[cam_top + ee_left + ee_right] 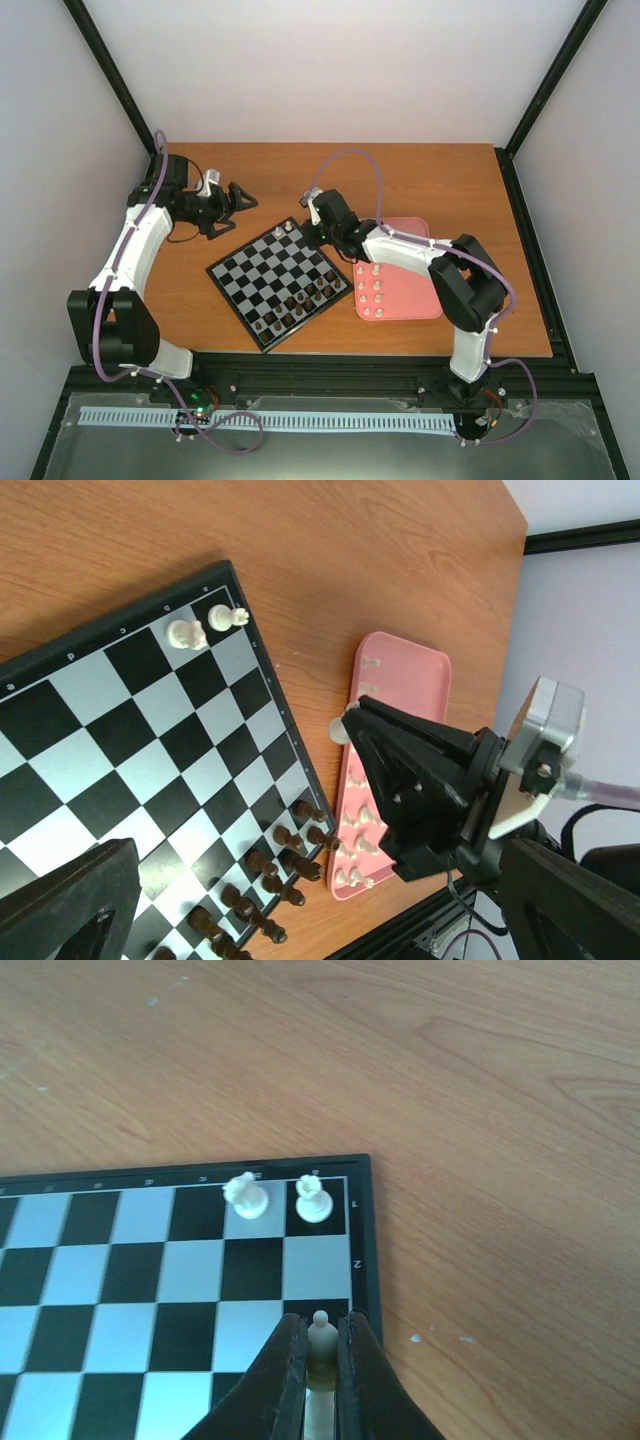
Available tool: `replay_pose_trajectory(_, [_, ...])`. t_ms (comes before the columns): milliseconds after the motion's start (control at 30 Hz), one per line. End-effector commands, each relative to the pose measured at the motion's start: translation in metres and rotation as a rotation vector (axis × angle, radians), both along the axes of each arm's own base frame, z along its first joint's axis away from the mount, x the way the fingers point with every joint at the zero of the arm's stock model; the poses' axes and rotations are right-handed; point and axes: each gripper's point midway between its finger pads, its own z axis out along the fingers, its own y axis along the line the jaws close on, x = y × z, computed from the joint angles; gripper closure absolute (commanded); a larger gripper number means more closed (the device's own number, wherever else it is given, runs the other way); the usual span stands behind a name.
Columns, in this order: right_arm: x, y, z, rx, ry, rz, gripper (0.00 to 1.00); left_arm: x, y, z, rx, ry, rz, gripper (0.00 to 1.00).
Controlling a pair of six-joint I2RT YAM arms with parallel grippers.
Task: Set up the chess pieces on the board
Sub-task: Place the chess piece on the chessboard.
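Left arm [135, 250] reaches forward with fingers [70, 905] spread wide; right arm [405, 250] stretches leftward, fingers [285, 1385] pinched nearly together.

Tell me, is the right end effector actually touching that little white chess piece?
Touching. The right wrist view shows the white chess piece pinched between the right end effector's two fingers, no gap on either side.

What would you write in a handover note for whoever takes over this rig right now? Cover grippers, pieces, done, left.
Left gripper: open, empty, over the table beside the board.
Right gripper: shut on a cream piece, above the board's edge near its corner.
Done: two cream pieces stand on the corner squares; dark pieces line the opposite side.
Left: place the held piece, then move the remaining cream pieces from the pink tray.
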Motion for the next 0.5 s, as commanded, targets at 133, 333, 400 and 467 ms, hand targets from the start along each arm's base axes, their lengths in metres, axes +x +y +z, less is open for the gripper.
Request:
replay_pose_trajectory(133, [0.015, 0.013, -0.025, 0.023, -0.085, -0.030, 0.97, 0.003, 0.007, 0.001, 0.047, -0.066, 0.001, 0.00])
replay_pose_trajectory(333, [0.014, 0.019, -0.039, 0.032, -0.072, -0.004, 0.97, 0.000, 0.007, -0.006, 0.048, -0.057, 0.002, 0.00])
replay_pose_trajectory(400, [0.012, 0.024, -0.042, 0.037, -0.065, 0.014, 0.97, -0.001, 0.007, -0.008, 0.049, -0.053, 0.003, 0.00])
replay_pose_trajectory(467, [0.009, 0.027, -0.048, 0.032, -0.055, 0.027, 0.97, -0.002, 0.007, -0.009, 0.049, -0.053, 0.002, 0.01])
